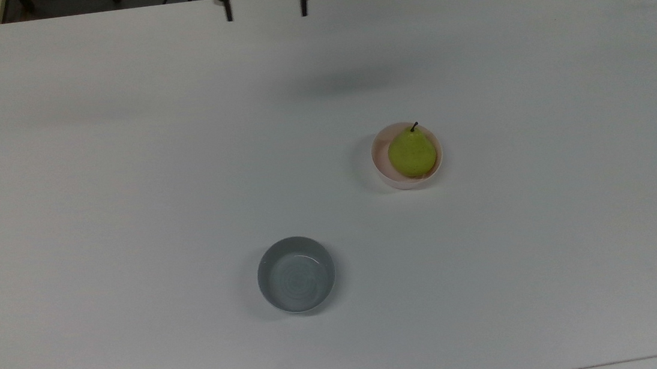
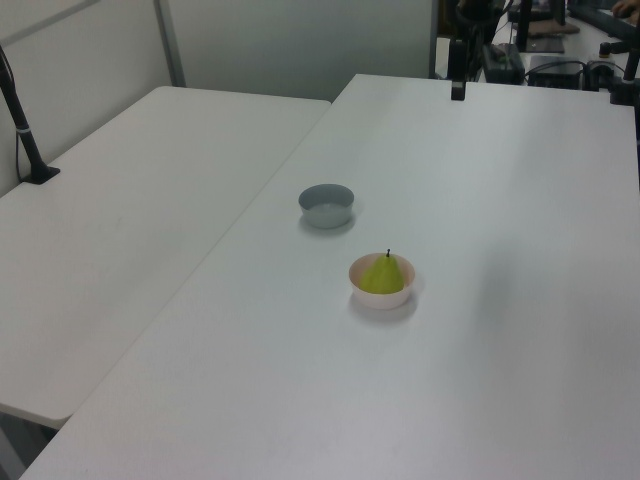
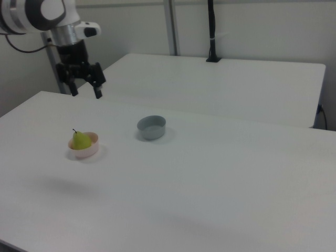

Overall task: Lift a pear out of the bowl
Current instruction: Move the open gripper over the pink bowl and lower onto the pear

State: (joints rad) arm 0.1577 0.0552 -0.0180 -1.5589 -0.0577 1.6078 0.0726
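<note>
1. The tool (image 1: 265, 11) hangs above the desk's (image 1: 122, 168) far edge in the top view, empty, with its two dark fingers (image 1: 228, 13) pointing down and spread wide apart.
2. In the right view the tool (image 3: 85, 91) sits at the end of a white and black arm (image 3: 44, 13), raised well above the desk (image 3: 220, 178) and up beyond the bowl (image 3: 90, 149).
3. The pear (image 1: 412, 152) stands in the pale pink bowl (image 1: 384, 173), its short dark stem pointing toward the desk's far edge in the top view.
4. The bowl sits on the desk's middle area, somewhat toward the top view's right, well apart from the tool.
5. In the left view the pear (image 2: 382, 275) rises above the rim of the bowl (image 2: 382, 298).
6. A grey bowl (image 1: 296, 275) rests on the desk nearer the top view's bottom edge, left of the pink bowl and well apart from it.
7. In the right view the grey bowl (image 3: 151, 127) lies to the right of the pear (image 3: 80, 140).
8. A second white desk (image 2: 130, 200) stands alongside, carrying a black pole (image 2: 20, 120) at its edge.
</note>
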